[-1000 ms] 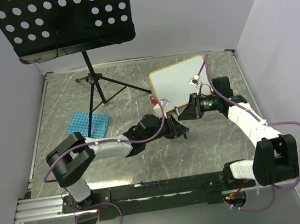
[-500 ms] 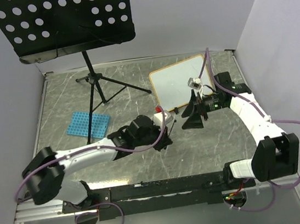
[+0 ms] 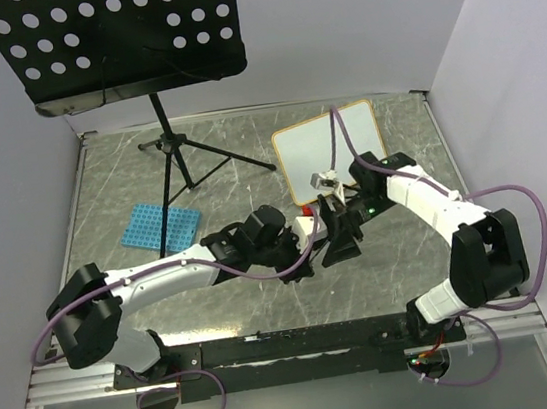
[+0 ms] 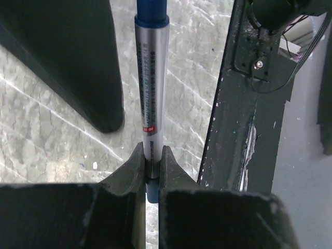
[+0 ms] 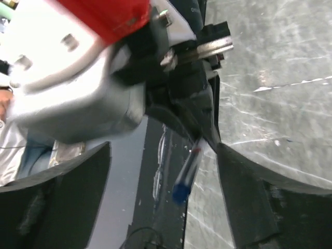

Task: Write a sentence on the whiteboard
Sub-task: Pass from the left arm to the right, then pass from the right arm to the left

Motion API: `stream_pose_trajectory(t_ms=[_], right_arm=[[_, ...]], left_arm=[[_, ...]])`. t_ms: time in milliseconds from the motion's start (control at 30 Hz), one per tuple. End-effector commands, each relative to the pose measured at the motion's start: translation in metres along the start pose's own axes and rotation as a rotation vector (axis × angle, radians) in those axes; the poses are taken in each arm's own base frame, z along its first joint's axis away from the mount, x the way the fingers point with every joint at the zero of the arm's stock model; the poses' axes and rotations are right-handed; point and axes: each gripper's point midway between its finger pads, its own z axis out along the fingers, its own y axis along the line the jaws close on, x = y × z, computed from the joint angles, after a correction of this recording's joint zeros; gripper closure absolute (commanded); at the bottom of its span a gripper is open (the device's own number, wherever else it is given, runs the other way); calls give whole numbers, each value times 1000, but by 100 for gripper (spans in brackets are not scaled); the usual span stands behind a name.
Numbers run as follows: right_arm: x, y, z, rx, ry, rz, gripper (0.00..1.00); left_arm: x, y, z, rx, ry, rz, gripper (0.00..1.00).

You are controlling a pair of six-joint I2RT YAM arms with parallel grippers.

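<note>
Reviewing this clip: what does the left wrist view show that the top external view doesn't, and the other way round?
Only the left wrist view: the marker, a silver barrel with blue ends and fine print along it, pinched between the jaws of the left gripper. Only the top external view: the whiteboard, the music stand and the blue rack. Both: the grey marbled table and the left gripper itself.

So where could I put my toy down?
Bare table between the stand and the whiteboard, and left of the rack. Crowded below the whiteboard, where the left end effector, holding a pen, meets the right end effector.
</note>
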Motion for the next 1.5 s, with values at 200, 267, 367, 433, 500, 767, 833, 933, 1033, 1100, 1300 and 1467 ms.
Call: stream_pose_trajectory(t_ms=[200,267,367,433,500,767,833,933,1033,1100,1300,1467], right_arm=[[-5,-8,13,42,36,-29,58],[-5,-8,14,40,42,-25,69],[-4,-10,15,46,59,-17,91],[-2,-9,16,42,67,-8,100],[-2,-10,16,47,73,-2,100],[-12,-13,13,92,36,-20,100],[-15,-11,12,77,15,-3,100],[-20,-11,6,64,-22,33,100],[-24,-11,3,48,-49,55,100],[-24,-12,3,44,-51,66,100],[-24,-15,2,42,-60,84,100],[-23,-16,1,47,-59,85,100]], left_arm=[[-32,-10,-4,56,-93,32,99],[-32,-9,-4,54,-92,25,99],[-32,-7,-6,47,-95,15,99],[-38,-5,-9,40,-121,12,99],[-41,-7,-15,41,-144,-1,98],[-59,-17,-46,47,-332,-61,54],[-55,-20,-48,59,-342,-73,49],[-43,-22,-48,71,-339,-94,46],[-34,-23,-45,80,-329,-112,44],[-32,-21,-41,77,-318,-121,43],[-37,-20,-31,99,-312,-126,51],[-33,-23,-28,119,-273,-116,99]])
